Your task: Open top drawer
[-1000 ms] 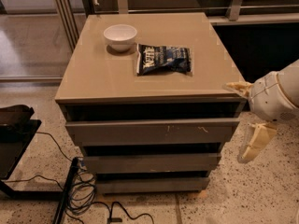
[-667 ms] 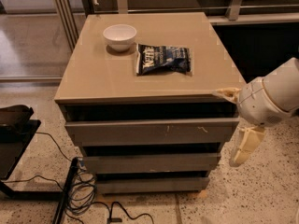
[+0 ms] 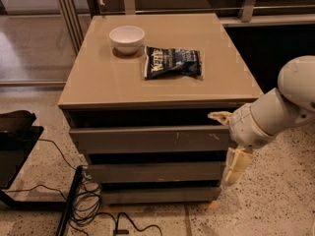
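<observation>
Beside top drawer point(image 3: 147, 139), pincer point(image 3: 221, 148) seemingly agape

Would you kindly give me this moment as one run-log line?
task: open top drawer | top drawer: looks shut | end effector: open, at drawer's right end | cabinet top: bowl, chip bag

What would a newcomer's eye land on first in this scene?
The big white robot arm at right stands out, with its gripper spread open at the right end of the top drawer and one finger in the gap above the front. Next come the white bowl and the dark chip bag on the cabinet top.
</observation>
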You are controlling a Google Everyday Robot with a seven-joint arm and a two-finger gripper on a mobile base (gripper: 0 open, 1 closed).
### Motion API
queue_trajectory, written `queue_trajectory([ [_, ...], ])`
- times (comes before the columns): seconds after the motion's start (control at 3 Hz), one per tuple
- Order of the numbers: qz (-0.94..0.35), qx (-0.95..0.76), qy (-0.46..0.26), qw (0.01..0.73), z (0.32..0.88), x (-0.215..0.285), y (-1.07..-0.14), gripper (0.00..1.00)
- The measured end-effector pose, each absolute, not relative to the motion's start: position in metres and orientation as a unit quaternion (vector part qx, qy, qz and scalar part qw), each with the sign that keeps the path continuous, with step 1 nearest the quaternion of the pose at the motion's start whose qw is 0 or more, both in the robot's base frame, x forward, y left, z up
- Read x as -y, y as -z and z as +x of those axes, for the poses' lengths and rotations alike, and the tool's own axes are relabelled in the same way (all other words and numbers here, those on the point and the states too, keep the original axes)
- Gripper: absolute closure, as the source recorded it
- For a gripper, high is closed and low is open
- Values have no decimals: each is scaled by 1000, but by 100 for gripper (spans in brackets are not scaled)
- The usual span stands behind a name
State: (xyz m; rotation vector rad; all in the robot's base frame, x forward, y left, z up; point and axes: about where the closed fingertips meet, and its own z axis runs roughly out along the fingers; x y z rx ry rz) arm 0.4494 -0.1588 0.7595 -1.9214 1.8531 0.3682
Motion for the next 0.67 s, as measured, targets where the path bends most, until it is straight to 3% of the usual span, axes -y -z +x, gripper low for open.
queue_trajectory([
  [0.67,-660,-689,-145,261,463,150,-711,0],
])
